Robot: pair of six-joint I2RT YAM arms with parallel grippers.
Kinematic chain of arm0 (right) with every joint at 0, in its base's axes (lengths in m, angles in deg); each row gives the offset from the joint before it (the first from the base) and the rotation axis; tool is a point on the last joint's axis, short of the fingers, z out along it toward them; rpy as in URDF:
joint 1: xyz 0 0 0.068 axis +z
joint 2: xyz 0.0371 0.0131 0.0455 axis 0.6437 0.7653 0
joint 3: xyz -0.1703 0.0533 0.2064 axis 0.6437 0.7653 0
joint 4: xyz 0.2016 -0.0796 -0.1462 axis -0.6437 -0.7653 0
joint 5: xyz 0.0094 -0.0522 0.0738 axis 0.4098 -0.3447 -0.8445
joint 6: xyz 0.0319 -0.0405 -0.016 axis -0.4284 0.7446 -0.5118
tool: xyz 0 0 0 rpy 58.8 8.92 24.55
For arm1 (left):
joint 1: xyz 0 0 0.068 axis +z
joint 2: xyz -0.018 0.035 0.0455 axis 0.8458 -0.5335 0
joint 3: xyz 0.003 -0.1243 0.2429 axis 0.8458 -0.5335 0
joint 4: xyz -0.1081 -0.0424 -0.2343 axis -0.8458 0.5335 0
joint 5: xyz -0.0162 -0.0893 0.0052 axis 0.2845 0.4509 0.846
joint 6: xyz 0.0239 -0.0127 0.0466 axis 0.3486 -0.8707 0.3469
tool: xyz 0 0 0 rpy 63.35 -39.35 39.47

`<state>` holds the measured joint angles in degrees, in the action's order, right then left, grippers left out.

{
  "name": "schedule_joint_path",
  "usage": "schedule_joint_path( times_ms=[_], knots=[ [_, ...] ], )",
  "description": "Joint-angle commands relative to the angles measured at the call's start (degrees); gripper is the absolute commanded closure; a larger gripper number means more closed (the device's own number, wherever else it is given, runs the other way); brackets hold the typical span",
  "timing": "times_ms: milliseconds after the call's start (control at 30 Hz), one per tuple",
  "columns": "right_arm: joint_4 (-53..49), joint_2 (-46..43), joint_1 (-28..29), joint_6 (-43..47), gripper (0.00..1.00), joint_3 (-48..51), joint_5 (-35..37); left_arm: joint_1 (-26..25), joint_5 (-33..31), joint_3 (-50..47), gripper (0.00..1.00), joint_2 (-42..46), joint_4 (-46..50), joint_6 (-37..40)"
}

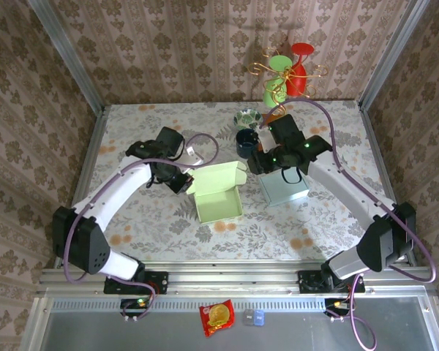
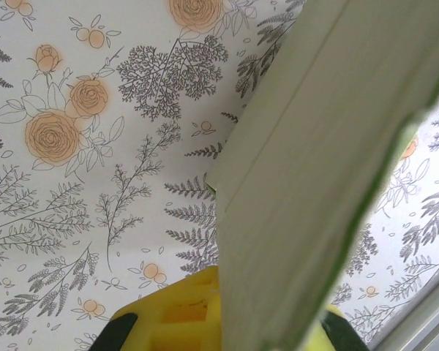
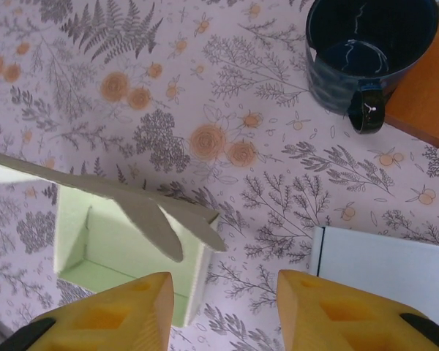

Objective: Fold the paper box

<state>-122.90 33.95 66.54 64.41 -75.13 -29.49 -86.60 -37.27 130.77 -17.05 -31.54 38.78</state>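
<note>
The green paper box [image 1: 219, 191] was found mid-table, its lid's left side flap pinched by the clamped left gripper [image 1: 181, 183]. With the right gripper [image 1: 257, 164] held parted and empty over the lid flap, the flap could be creased, or the mug [image 1: 246, 142] just beyond knocked.

- Top external: set high, above and behind the arm bases at 6 o'clock. Faces steeply down, back wall at 12. Takes in the whole table [image 1: 168, 219].
- Left wrist: very near the cloth, facing down. Left fingers [image 2: 183, 314] at 6 o'clock, green paper box [image 2: 307, 183] running from 1 to 6.
- Right wrist: farther off the cloth, facing down. Right fingers [image 3: 124, 314] along 6 o'clock.
- Shared, top and right wrist: green paper box [image 1: 218, 191] [image 3: 95, 248], mug [image 1: 246, 142] [image 3: 366, 44], pale blue box [image 1: 285, 189] [image 3: 388, 270]. The left wrist shares the green paper box with both.
</note>
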Motion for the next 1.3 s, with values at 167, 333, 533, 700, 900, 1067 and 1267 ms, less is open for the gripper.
schedule_joint_path(
  times_ms=[167,333,533,700,900,1067,1267],
  knots=[
    [-2.7,3.6,0.5,7.6,0.44,0.2,-6.4,0.2,-1.0,3.1,1.00,-3.2,1.2,3.7],
    [-3.4,7.1,0.7,10.7,0.43,-0.9,-2.1,0.3,-1.2,2.7,1.00,-3.6,0.5,4.5],
    [-4.8,11.9,1.2,13.6,0.45,-5.3,-1.5,0.5,-1.3,2.7,1.00,-4.5,0.0,4.5],
    [-4.6,13.9,2.4,13.4,0.50,-6.3,-1.5,0.5,-1.2,2.9,1.00,-4.9,-0.5,4.0],
    [-4.1,15.1,2.7,12.7,0.57,-7.0,-1.0,0.5,-1.2,3.3,1.00,-5.4,-0.8,3.7],
    [-4.3,15.8,3.4,12.3,0.63,-7.5,0.3,0.5,-1.0,3.3,1.00,-5.5,-1.2,3.0],
    [-4.1,16.8,4.4,10.9,0.69,-7.7,2.6,0.5,-1.1,3.2,1.00,-5.7,-1.8,1.9]
  ],
)
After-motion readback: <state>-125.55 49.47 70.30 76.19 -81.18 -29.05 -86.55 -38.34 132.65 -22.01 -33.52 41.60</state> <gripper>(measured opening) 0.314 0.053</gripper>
